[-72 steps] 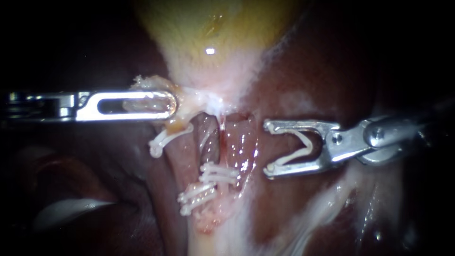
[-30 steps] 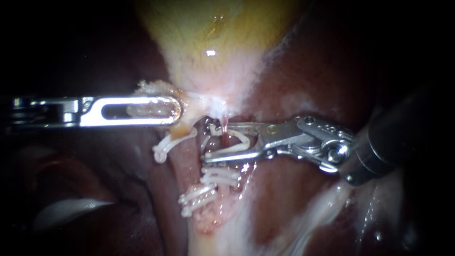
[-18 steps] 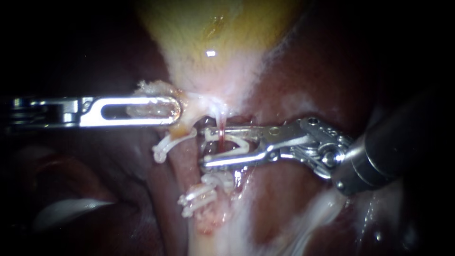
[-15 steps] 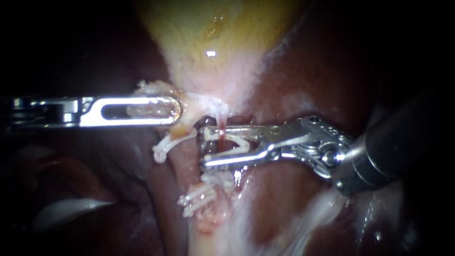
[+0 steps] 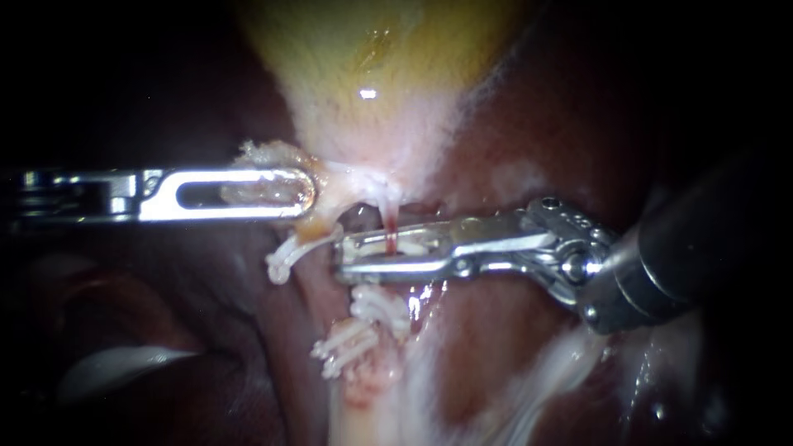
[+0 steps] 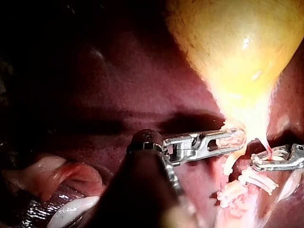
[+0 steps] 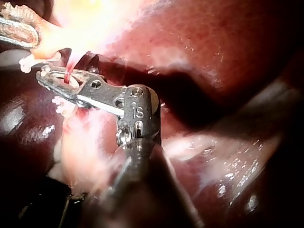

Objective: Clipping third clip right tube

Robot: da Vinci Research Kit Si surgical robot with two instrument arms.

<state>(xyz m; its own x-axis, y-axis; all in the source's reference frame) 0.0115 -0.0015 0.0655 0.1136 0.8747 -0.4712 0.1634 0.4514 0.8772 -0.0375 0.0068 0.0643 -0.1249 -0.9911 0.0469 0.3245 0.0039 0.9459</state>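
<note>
Over liver [image 5: 487, 355], jaws of right instrument [image 5: 343, 254] squeeze clip [image 5: 413, 245] onto right tube [image 5: 388, 219]; left instrument [image 5: 307, 192] grips gallbladder [image 5: 372, 66]

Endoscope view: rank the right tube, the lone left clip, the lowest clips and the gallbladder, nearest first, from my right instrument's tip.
1. Right tube: between the right instrument's jaws.
2. Lone clip: just left of them.
3. Lowest clips: below.
4. Gallbladder: above, farthest.

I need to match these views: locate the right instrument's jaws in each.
Endoscope: right instrument in the middle, jaws shut on a clip.
Left wrist: right instrument just beyond the left instrument.
Right wrist: right instrument at its own shaft's far end.
Shared landmark: thin red tube crossing between its jaws.
</note>
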